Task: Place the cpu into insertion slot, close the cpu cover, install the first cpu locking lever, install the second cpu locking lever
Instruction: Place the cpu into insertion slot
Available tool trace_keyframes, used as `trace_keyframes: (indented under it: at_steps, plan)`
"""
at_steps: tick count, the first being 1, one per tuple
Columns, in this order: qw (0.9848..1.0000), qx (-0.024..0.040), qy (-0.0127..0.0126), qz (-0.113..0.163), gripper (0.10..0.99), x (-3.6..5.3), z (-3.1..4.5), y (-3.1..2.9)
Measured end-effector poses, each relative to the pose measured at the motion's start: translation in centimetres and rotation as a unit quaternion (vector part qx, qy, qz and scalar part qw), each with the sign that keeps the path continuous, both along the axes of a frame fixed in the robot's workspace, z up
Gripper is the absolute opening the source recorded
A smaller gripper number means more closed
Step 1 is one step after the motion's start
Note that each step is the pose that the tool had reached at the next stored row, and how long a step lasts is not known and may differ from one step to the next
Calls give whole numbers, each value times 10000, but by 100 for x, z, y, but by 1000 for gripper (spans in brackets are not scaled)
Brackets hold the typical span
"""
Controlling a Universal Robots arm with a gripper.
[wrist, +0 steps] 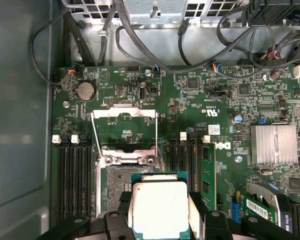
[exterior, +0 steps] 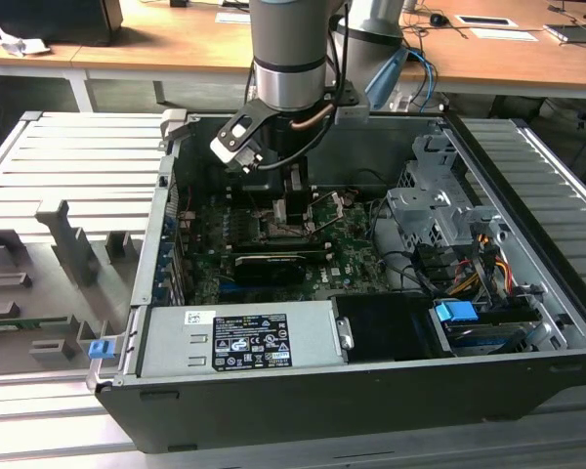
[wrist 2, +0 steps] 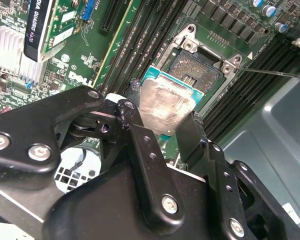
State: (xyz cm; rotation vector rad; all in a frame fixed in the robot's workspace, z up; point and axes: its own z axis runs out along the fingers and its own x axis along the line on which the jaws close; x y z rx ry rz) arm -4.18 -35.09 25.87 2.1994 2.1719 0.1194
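My gripper (wrist 2: 164, 129) is shut on the cpu (wrist 2: 165, 102), a silvery square chip on a green-edged board, pinched at its edges between two black fingers (wrist 2: 140, 145). The chip hangs tilted just beside and above the insertion slot (wrist 2: 199, 70), a square black socket with a metal rim that stands bare. In the first wrist view the cpu (wrist: 157, 206) overlaps the socket's corner (wrist: 115, 186). The cpu cover (wrist: 124, 113) is swung open away from the socket, thin wire levers along its sides. In the exterior view the gripper (exterior: 292, 195) reaches down into the open computer case over the motherboard.
Memory slots (wrist: 72, 175) flank the socket on both sides. A graphics card (exterior: 270, 264) lies across the board, and a finned heatsink (wrist: 272, 144) sits nearby. Loose cables (wrist: 140, 55) run along the board's edge. The case walls (exterior: 166, 244) and a drive cage (exterior: 439, 210) enclose the space.
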Motion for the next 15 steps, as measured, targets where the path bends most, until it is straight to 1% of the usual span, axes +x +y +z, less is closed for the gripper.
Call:
trace_keyframes:
  at_steps: [6,9,12,15]
  plan:
    - [10000,0,0,-14,529,-1,-4,0]
    - [9999,0,0,-122,529,-7,-9,2]
    - [9999,0,0,-144,529,-22,-9,23]
    - [9999,0,0,-145,529,-24,-12,59]
